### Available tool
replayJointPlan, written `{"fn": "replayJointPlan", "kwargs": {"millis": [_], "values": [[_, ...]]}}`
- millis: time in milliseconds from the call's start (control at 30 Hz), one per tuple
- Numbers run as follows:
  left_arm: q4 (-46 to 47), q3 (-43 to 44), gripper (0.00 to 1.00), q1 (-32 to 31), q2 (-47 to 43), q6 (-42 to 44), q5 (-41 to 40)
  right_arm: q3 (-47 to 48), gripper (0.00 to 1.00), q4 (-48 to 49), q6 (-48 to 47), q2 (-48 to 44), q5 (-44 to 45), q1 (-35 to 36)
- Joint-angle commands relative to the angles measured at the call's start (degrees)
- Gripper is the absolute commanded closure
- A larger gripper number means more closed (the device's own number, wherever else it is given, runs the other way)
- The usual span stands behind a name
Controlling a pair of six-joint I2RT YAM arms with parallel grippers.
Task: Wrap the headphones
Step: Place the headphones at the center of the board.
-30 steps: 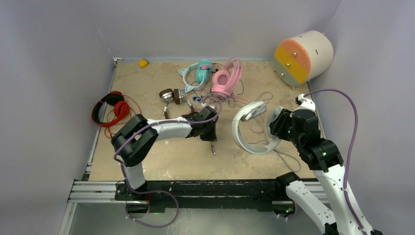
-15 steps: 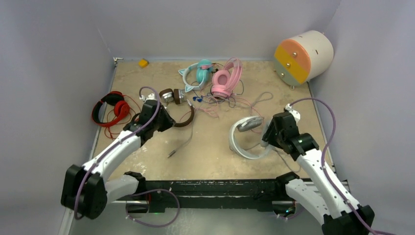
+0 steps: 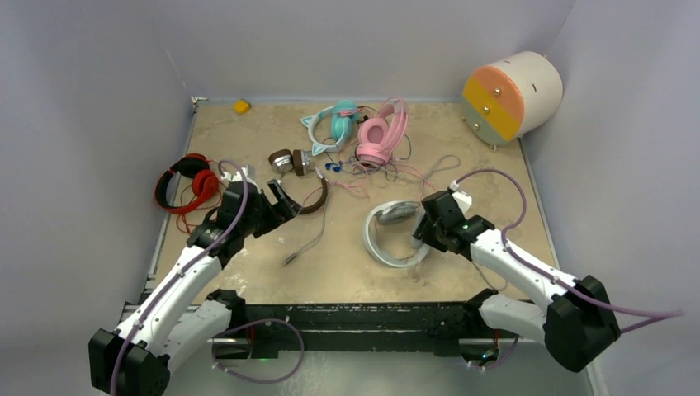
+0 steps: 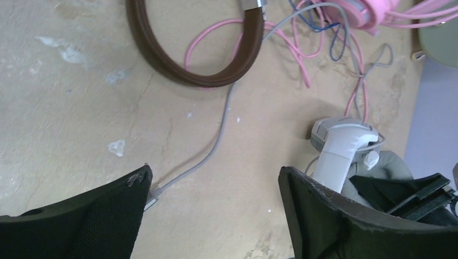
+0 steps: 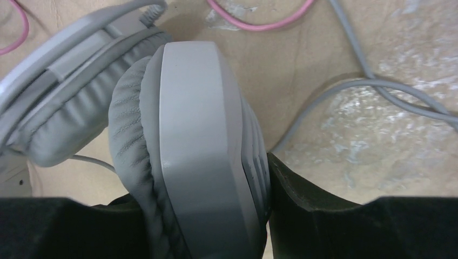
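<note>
Judging progress: wrap looks barely begun, no cord wound round any pair in view.

Nearest, at 5 o'clock on the counter [image 3: 248, 272], the grey-white headphones [image 3: 381, 247] lie flat. The right tool [image 3: 425, 227] is clamped half-wide on one padded ear cup, cup filling the gap between its fingers in the wrist view. Its grey cable [image 3: 309, 239] trails loose toward 7 o'clock, plug end lying free on the counter.

Left tool [image 3: 279, 202] at 9 o'clock: jaws spread wide, nothing in them, hovering well above that plug end.

Next out, brown headphones [image 3: 314, 202] at 10 o'clock, band open, cord unwrapped. Red headphones [image 3: 186, 181] at 9 o'clock by the edge, thin cord spilled around them.

Far side: pink headphones [image 3: 380, 132] and teal cat-ear headphones [image 3: 330, 124] at 12 o'clock. Pink, blue and grey cords are tangled between them and the brown pair.

Left to do, I'd say: everything, gather each cord, wind it, untangle first.

Counts:
- Headphones: five, one of each colour.
- Tools: two.
- Yellow bit [image 3: 241, 106] at 11 o'clock: one.
- Drum [image 3: 512, 95] at 2 o'clock: one.
</note>
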Motion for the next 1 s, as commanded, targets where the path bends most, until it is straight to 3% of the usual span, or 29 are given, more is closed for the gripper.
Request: {"fn": "replayJointPlan", "kwargs": {"millis": [0, 100, 133, 300, 600, 767, 967], "values": [[-1.32, -2.34, 0.12, -0.06, -0.78, -1.85, 0.79, 0.60, 0.46, 8.15, 5.59, 2.26, -0.08, 1.51], [4.64, -6.14, 0.11, -1.50, -1.02, -3.36, 8.72, 0.42, 0.03, 10.48, 3.93, 2.44, -2.06, 1.91], [5.64, -7.11, 0.10, -3.66, -1.31, -4.64, 8.31, 0.69, 0.01, 10.56, 2.65, 2.45, -2.53, 1.87], [6.41, -7.64, 0.09, -23.42, -0.69, -12.33, -4.33, 4.36, 0.01, 5.50, -6.07, 1.81, -4.93, 1.89], [16.55, -4.80, 0.12, -45.68, 13.12, -24.05, -17.20, 8.74, 0.01, -3.10, -21.58, -3.49, 1.64, 1.78], [21.06, -0.97, 0.14, -48.93, 23.22, -25.02, -17.51, 13.77, 0.01, -7.64, -24.97, -1.18, 6.24, 1.54], [25.96, -0.47, 0.17, -49.12, 29.57, -26.25, -18.18, 18.25, 0.01, -5.48, -24.49, 4.53, 1.07, -2.60]]}}
